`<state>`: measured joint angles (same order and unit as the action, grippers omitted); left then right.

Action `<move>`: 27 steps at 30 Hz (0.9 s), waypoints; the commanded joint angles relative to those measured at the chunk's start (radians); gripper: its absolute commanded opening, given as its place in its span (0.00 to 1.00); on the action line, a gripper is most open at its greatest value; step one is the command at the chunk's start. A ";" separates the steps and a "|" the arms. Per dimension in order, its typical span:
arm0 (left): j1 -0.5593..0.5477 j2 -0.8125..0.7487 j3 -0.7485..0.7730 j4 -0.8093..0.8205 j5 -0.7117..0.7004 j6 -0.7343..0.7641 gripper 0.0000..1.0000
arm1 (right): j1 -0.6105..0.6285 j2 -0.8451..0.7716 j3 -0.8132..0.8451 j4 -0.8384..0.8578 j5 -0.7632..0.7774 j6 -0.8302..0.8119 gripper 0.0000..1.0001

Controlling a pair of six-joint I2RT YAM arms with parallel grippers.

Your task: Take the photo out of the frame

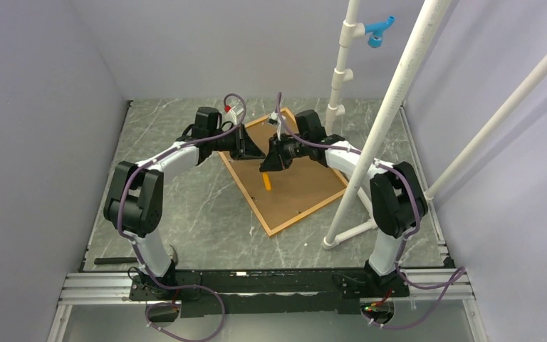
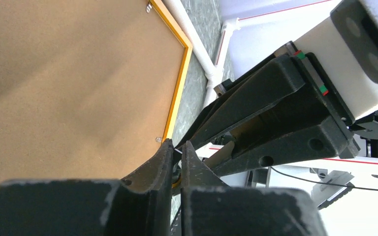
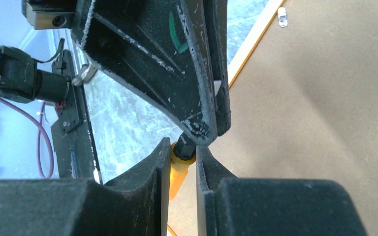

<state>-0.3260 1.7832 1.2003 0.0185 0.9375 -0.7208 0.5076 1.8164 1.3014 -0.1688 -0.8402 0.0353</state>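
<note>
While both arms reach inward over the grey marbled table [image 1: 185,214], their grippers meet nose to nose just above centre of the top view, over the upper part of the frame [image 1: 244,194]. Frame lies flat on the table, turned like a diamond, face down. The brown backing board [image 1: 299,182] fills it, so the photo is hidden in all three views. Right gripper [image 1: 268,167] is clamped on the orange handle of a small screwdriver [image 1: 266,182], which slants down toward the board. Right wrist view: right gripper [image 3: 183,146] has a finger on each side of the yellow-orange handle [image 3: 179,169], with the tool's dark collar just above the fingertips. Left gripper [image 3: 204,132] comes down from the top of that view, its tips at the same collar. Left wrist view: left gripper [image 2: 177,147] is narrowed to a slit, with a dark piece and a sliver of yellow showing at the gap between the fingers. How firm the hold is, if there is one, cannot be judged. Frame edge [image 2: 178,93] runs diagonally right of the board [image 2: 69,88] and carries a small metal clip [image 2: 158,139]. A second clip [image 3: 282,17] sits at upper right of the right wrist view beside the orange edge [image 3: 250,49]. White pipe stand [image 1: 381,121] rises at right of the top view.
</note>
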 commanded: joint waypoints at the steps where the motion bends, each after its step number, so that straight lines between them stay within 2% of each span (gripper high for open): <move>1: -0.008 -0.018 0.000 0.012 0.005 0.016 0.00 | 0.009 -0.081 -0.020 0.106 0.088 0.039 0.00; 2: -0.008 -0.023 -0.005 0.021 0.006 0.009 0.00 | 0.007 -0.083 -0.026 0.110 0.108 0.052 0.00; 3: -0.006 -0.029 -0.010 0.039 0.008 -0.002 0.00 | 0.008 -0.086 -0.029 0.111 0.135 0.065 0.06; 4: -0.004 -0.034 -0.018 0.057 0.010 -0.013 0.00 | 0.008 -0.087 -0.033 0.109 0.163 0.083 0.19; 6: 0.003 -0.041 -0.033 0.091 0.014 -0.041 0.00 | 0.008 -0.088 -0.034 0.098 0.185 0.105 0.34; 9: 0.026 -0.047 -0.056 0.142 0.019 -0.095 0.00 | 0.008 -0.107 -0.067 0.106 0.245 0.165 0.66; 14: 0.084 -0.066 -0.139 0.323 0.025 -0.250 0.00 | 0.007 -0.162 -0.170 0.200 0.328 0.348 0.95; 17: 0.116 -0.053 -0.217 0.529 0.031 -0.391 0.00 | 0.010 -0.193 -0.263 0.365 0.264 0.452 0.99; 21: 0.135 0.008 -0.293 0.818 0.044 -0.608 0.00 | 0.009 -0.168 -0.311 0.503 0.172 0.522 0.97; 24: 0.139 0.042 -0.342 0.972 0.018 -0.732 0.00 | 0.008 -0.127 -0.326 0.593 0.110 0.574 0.94; 27: 0.137 0.042 -0.374 1.030 -0.019 -0.760 0.00 | 0.013 -0.097 -0.322 0.641 0.102 0.604 0.83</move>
<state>-0.1867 1.8210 0.8570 0.7933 0.9398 -1.3396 0.5171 1.6871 0.9794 0.2878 -0.6727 0.5556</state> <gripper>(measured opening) 0.031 0.898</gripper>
